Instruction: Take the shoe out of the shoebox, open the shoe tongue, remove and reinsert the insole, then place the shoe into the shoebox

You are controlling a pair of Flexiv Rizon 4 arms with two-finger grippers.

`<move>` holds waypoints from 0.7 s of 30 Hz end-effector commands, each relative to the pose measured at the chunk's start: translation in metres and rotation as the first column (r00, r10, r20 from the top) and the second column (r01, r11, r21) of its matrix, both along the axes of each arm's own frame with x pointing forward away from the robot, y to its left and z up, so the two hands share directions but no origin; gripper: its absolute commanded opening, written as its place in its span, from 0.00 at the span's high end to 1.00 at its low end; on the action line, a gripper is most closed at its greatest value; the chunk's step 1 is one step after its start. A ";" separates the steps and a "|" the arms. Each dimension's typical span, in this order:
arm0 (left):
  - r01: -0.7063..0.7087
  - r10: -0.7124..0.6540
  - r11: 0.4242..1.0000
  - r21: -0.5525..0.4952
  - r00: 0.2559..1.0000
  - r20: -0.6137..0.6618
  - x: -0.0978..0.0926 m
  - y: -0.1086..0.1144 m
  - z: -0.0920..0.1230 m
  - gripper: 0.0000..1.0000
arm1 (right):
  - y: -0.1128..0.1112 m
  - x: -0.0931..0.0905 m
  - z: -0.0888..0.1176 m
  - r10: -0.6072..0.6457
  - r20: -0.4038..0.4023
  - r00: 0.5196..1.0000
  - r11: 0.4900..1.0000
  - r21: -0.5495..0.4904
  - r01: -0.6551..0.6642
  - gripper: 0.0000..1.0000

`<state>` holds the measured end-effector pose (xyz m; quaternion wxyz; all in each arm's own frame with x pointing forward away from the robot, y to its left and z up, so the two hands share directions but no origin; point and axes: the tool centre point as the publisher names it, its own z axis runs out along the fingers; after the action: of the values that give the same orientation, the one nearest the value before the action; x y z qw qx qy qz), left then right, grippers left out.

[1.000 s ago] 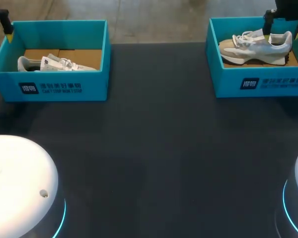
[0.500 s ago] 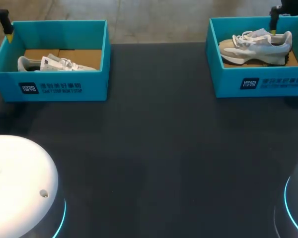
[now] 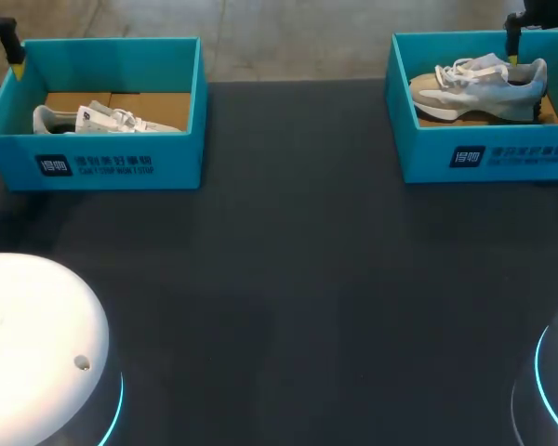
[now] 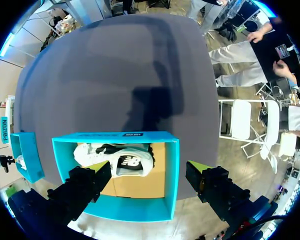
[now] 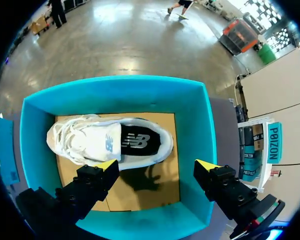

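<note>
So, the right shoe (image 5: 110,142) sits upright in the right shoebox (image 5: 115,95) at the worktop's (image 3: 288,279) far right corner (toe toward the left edge). The right end effector (image 5: 157,167) hangs above it, fingers apart. The left shoe (image 4: 115,159) lies in the left shoebox (image 4: 171,180) at the far left corner, with the left end effector (image 4: 150,169) above, fingers spread too.

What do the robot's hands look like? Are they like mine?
Not like yours. Each hand, the left gripper and the right gripper, has just two chunky black fingers with bright yellow tips. The arms' bases are round and white, each with a glowing blue ring.
</note>
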<state>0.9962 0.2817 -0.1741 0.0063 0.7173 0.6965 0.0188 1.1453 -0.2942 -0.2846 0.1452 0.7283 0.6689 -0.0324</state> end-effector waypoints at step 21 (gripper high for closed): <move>0.000 0.000 1.000 0.003 1.000 0.002 -0.001 0.000 0.000 0.00 | -0.023 0.020 -0.042 -0.001 -0.050 0.999 1.000 0.027 0.003 0.00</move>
<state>0.9962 0.2817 -0.1741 0.0064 0.7173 0.6965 0.0188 1.1543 -0.3151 -0.3206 0.1248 0.7293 0.6717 -0.0367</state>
